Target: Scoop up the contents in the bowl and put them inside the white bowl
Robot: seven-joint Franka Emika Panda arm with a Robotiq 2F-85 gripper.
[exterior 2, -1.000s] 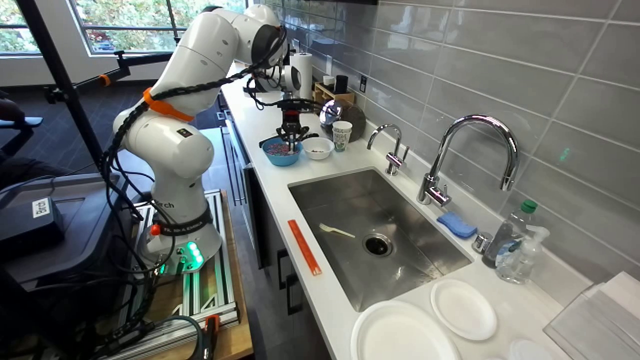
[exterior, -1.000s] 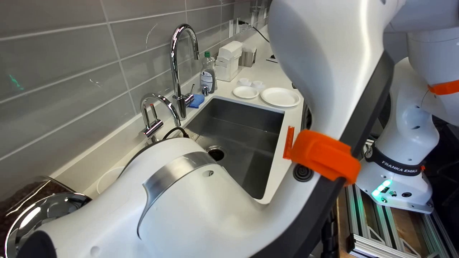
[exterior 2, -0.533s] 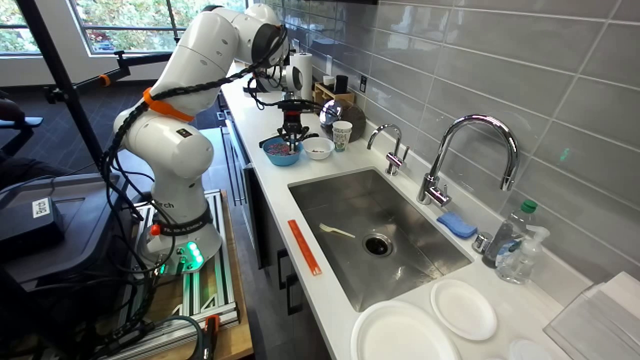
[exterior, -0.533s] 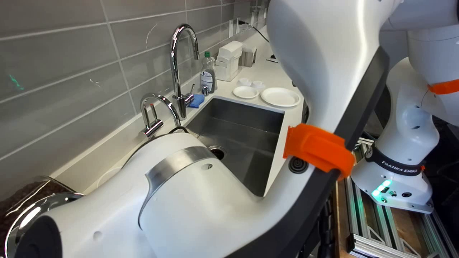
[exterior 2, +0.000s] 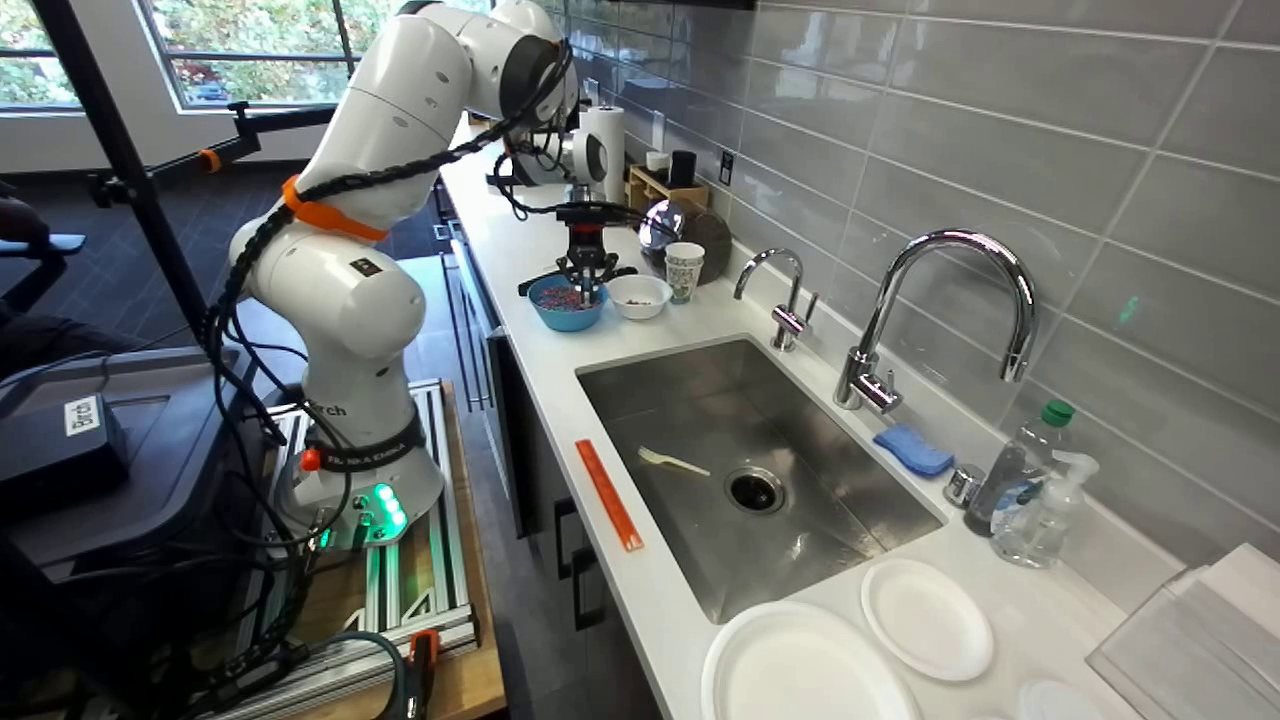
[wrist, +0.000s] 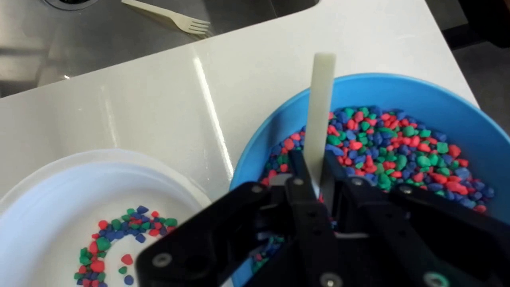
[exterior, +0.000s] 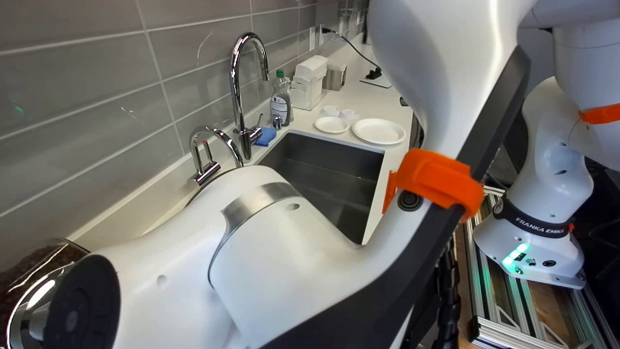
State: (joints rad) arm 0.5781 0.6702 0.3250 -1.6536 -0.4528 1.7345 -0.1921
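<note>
The round blue bowl (wrist: pixel 398 89) holds the contents (wrist: pixel 406 155), a heap of small red, green and blue pebble-like bits. My gripper (wrist: pixel 312 165) is over the near part of this bowl, shut on a pale utensil (wrist: pixel 320 95). Its handle points up and away; its lower end is hidden by the fingers. The white bowl (wrist: pixel 79 171) stands left of the blue bowl in the wrist view, with some bits on its floor. In an exterior view the gripper (exterior 2: pixel 583 290) is low in the blue bowl (exterior 2: pixel 568 320), beside the white bowl (exterior 2: pixel 638 312).
A patterned cup (exterior 2: pixel 684 275) stands beside the white bowl, with a shiny metal pan (exterior 2: pixel 660 225) behind. The sink (exterior 2: pixel 770 400) holds a pale fork (wrist: pixel 185 22). A small faucet (exterior 2: pixel 775 255) rises behind the sink. An orange strip (exterior 2: pixel 608 495) lies along the front edge.
My forearm and wrist have shifted up and right in an exterior view, now covering a white rim at lower left. The gripper and both bowls have shifted slightly right in an exterior view.
</note>
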